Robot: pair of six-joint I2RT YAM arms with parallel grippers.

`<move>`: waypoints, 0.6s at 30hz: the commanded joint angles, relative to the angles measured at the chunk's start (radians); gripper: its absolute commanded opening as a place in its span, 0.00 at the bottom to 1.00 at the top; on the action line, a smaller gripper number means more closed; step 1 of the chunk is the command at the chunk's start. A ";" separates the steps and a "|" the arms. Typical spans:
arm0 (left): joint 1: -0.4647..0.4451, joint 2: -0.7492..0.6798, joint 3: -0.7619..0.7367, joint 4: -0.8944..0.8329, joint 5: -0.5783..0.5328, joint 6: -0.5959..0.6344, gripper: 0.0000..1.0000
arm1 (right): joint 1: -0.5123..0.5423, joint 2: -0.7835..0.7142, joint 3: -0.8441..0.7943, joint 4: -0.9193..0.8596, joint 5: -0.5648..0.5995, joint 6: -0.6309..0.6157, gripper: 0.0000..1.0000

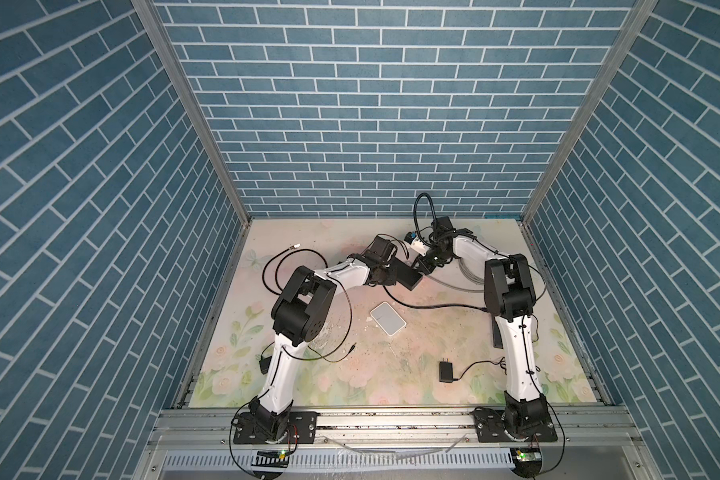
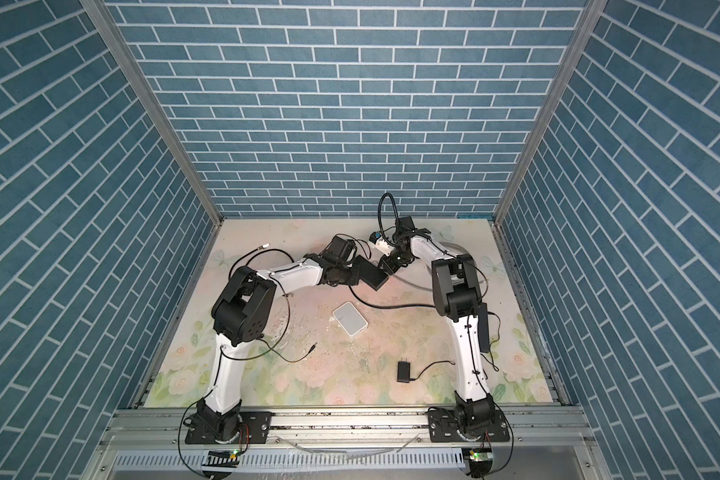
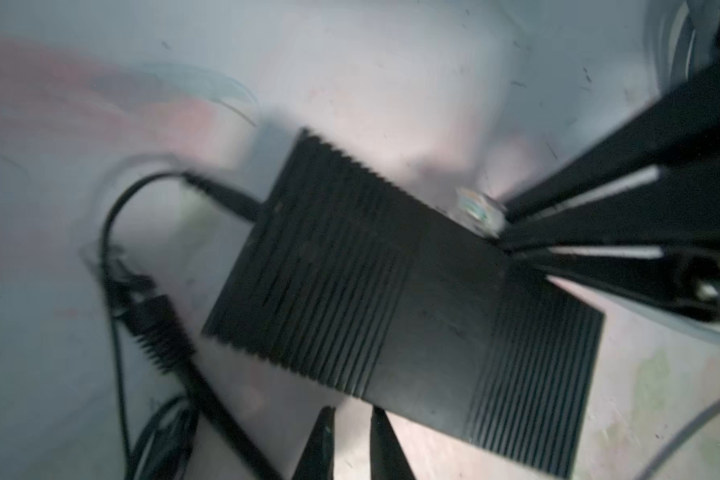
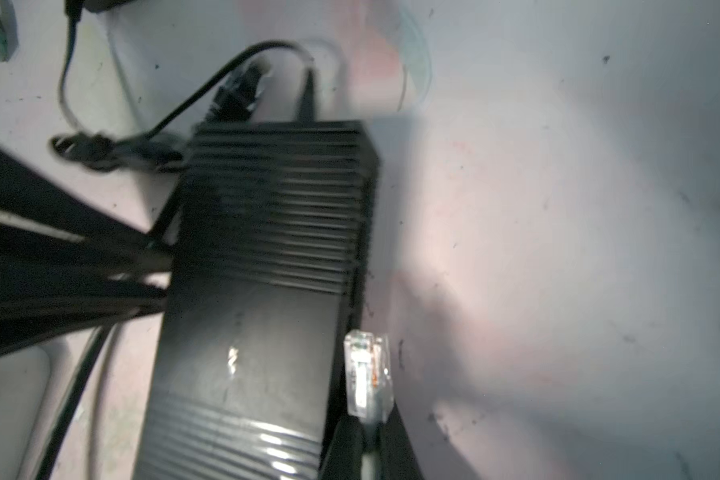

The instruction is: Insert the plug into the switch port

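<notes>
The black ribbed switch (image 1: pixel 408 275) (image 2: pixel 373 276) lies at the back middle of the table. My left gripper (image 3: pixel 353 411) (image 1: pixel 393 272) has its tips against one long edge of the switch (image 3: pixel 391 291). A narrow gap between those tips shows bare table. My right gripper (image 4: pixel 368 432) (image 1: pixel 421 262) is shut on the cable just behind a clear plug (image 4: pixel 366 374). That plug (image 3: pixel 481 210) sits against the opposite long side of the switch (image 4: pixel 267 270). The port is hidden. A black lead (image 3: pixel 225 199) enters the switch's short end.
A white flat box (image 1: pixel 388 318) lies in the table's middle and a black power adapter (image 1: pixel 446 370) nearer the front. Grey cable loops (image 1: pixel 458 276) lie by the right arm. Black cables (image 1: pixel 279 266) trail at the left, and a black bar (image 1: pixel 496 332) lies beside the right arm.
</notes>
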 commanded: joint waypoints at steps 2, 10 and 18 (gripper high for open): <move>0.027 0.049 0.073 -0.015 -0.027 0.018 0.19 | 0.011 -0.107 -0.125 0.036 -0.110 0.033 0.08; 0.040 0.071 0.111 0.029 0.017 0.031 0.20 | 0.022 -0.193 -0.253 0.152 -0.205 0.098 0.08; 0.042 0.109 0.153 0.032 0.091 0.089 0.21 | 0.011 -0.200 -0.253 0.141 -0.180 0.094 0.08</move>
